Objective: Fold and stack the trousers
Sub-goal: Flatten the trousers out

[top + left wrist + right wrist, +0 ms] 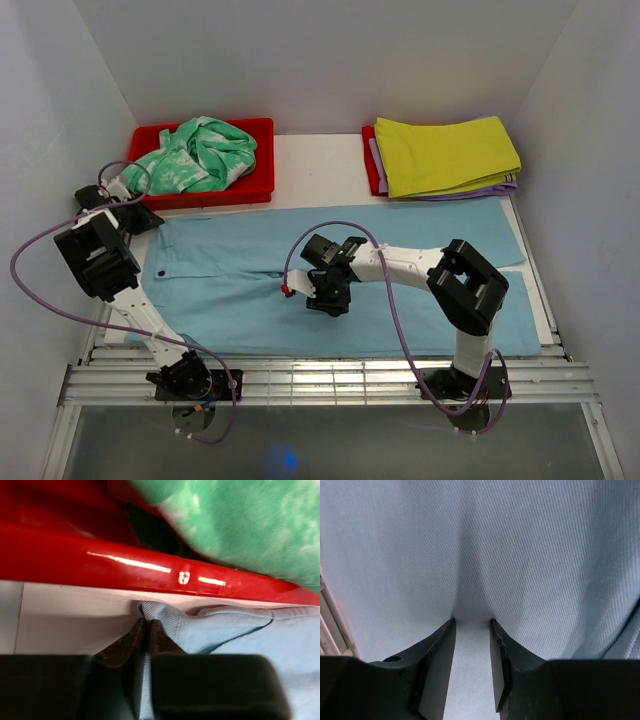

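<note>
The light sky-blue trousers [420,255] lie spread flat across the table, waist to the left. My left gripper [143,217] is at their far left corner, just in front of the red bin. In the left wrist view that gripper [147,622] is shut on the edge of the trousers [225,630], with a thin strip of cloth running between the fingertips. My right gripper [326,300] points down at the middle of the garment. Its jaws [471,620] stand apart, tips pressed into the trousers [530,550], and a soft crease rises ahead of them.
A red bin [255,192] at the back left holds a mint-green-and-white patterned garment [195,155]; its wall [100,560] is right beyond my left fingertips. At the back right lies folded yellow-green cloth [445,155]. Metal rails [330,380] run along the near edge.
</note>
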`<state>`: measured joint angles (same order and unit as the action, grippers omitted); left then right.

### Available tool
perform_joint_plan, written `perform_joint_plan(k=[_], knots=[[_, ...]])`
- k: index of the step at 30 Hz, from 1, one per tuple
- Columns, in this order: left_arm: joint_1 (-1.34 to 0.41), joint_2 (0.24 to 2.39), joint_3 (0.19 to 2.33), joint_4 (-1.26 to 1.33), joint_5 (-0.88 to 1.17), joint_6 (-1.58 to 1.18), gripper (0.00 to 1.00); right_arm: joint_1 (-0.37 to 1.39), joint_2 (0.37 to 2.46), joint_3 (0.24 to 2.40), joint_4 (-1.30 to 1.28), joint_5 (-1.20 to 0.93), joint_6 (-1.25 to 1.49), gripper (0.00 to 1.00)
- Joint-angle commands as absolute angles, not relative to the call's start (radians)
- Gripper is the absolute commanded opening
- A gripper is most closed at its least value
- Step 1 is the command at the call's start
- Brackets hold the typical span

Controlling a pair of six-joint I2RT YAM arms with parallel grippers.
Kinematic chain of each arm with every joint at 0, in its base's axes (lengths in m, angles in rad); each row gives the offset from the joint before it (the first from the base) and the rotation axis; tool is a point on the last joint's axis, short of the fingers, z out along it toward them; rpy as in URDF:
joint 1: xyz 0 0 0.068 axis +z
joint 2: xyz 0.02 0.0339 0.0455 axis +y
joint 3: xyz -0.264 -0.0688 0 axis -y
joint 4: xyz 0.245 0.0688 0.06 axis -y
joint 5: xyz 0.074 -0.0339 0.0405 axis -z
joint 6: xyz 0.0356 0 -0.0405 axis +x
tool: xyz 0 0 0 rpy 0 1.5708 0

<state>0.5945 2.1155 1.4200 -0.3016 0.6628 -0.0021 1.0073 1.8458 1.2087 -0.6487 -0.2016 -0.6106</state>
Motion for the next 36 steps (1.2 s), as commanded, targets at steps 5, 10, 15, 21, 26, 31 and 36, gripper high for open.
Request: perform_joint_plan(k=[5, 10, 15, 21, 26, 31, 36], knots=[[0.603, 2.033, 1.436, -0.169, 0.736, -0.049, 0.00, 1.022, 1.893, 1.163, -0.844, -0.362, -0.667, 0.38], [0.603, 2.023, 1.503, -0.199, 0.744, -0.003, 0.00, 1.022, 1.861, 1.129, -0.868, -0.371, -0.684, 0.38], [0.603, 2.014, 1.508, -0.228, 0.767, 0.061, 0.00, 1.022, 1.847, 1.112, -0.871, -0.361, -0.692, 0.37], [0.601, 1.967, 1.445, -0.353, 0.906, 0.256, 0.00, 0.967, 1.776, 1.190, -0.874, -0.350, -0.632, 0.44], [0.597, 1.901, 1.371, -0.503, 0.890, 0.472, 0.00, 0.740, 1.726, 1.353, -0.936, -0.354, -0.611, 0.46], [0.598, 1.862, 1.273, -0.595, 0.828, 0.716, 0.00, 0.493, 1.790, 1.512, -0.957, -0.272, -0.673, 0.45], [0.598, 1.849, 1.232, -0.638, 0.769, 0.877, 0.00, 0.374, 1.920, 1.612, -0.946, -0.221, -0.710, 0.44]])
